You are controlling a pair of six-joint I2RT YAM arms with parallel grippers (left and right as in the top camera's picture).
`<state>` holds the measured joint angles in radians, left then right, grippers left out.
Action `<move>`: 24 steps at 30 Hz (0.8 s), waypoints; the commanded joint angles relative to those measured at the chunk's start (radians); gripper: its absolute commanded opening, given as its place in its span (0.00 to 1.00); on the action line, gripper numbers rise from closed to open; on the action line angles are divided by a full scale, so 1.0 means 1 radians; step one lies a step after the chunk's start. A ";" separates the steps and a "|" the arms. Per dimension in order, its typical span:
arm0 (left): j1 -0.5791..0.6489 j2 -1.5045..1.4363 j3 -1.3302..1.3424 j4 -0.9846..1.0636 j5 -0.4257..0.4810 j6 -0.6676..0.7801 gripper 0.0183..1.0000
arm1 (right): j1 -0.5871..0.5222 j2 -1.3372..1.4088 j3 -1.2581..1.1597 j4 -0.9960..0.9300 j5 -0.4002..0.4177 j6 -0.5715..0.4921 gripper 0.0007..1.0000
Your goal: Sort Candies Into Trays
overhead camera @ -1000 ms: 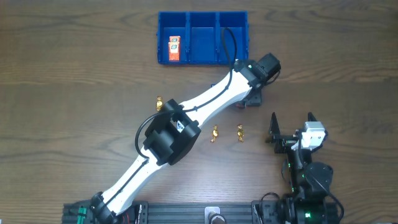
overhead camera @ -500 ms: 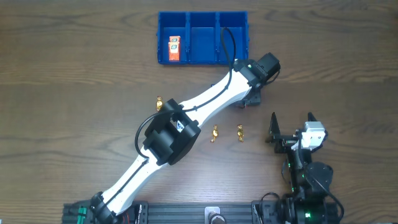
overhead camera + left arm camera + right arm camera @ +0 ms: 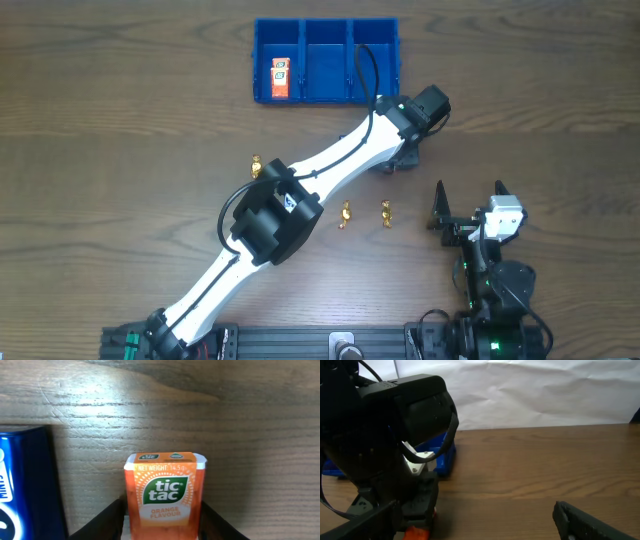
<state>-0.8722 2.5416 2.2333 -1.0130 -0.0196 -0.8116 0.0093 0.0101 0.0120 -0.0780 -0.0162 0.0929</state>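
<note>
An orange candy box (image 3: 165,491) lies flat on the wooden table between the fingers of my left gripper (image 3: 161,519), which is shut on its two sides. From above, the left gripper (image 3: 405,160) sits just below the right end of the blue three-compartment tray (image 3: 326,97). A second orange candy box (image 3: 281,76) lies in the tray's left compartment. Three gold-wrapped candies (image 3: 346,213) (image 3: 386,212) (image 3: 255,164) lie on the table. My right gripper (image 3: 469,203) stands open and empty near its base.
A blue candy pack (image 3: 25,485) lies right beside the held box. The left arm (image 3: 330,165) stretches diagonally across the table's middle. In the right wrist view the left arm's wrist (image 3: 402,420) stands close ahead, with the blue tray (image 3: 442,457) behind it.
</note>
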 commanded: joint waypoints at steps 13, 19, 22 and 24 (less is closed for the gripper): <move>0.035 -0.161 0.036 -0.011 -0.131 0.061 0.38 | -0.005 -0.007 -0.004 -0.003 -0.008 -0.016 1.00; 0.179 -0.362 0.036 -0.037 -0.190 0.188 0.36 | -0.005 -0.007 -0.004 -0.002 -0.008 -0.016 1.00; 0.276 -0.396 0.036 -0.037 -0.183 0.256 0.36 | -0.005 -0.007 -0.004 -0.003 -0.008 -0.016 1.00; 0.330 -0.397 0.036 -0.036 -0.161 0.294 0.36 | -0.005 -0.007 -0.004 -0.003 -0.008 -0.016 1.00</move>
<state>-0.6300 2.1212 2.2745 -1.0401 -0.1688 -0.6285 0.0093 0.0101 0.0120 -0.0776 -0.0158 0.0929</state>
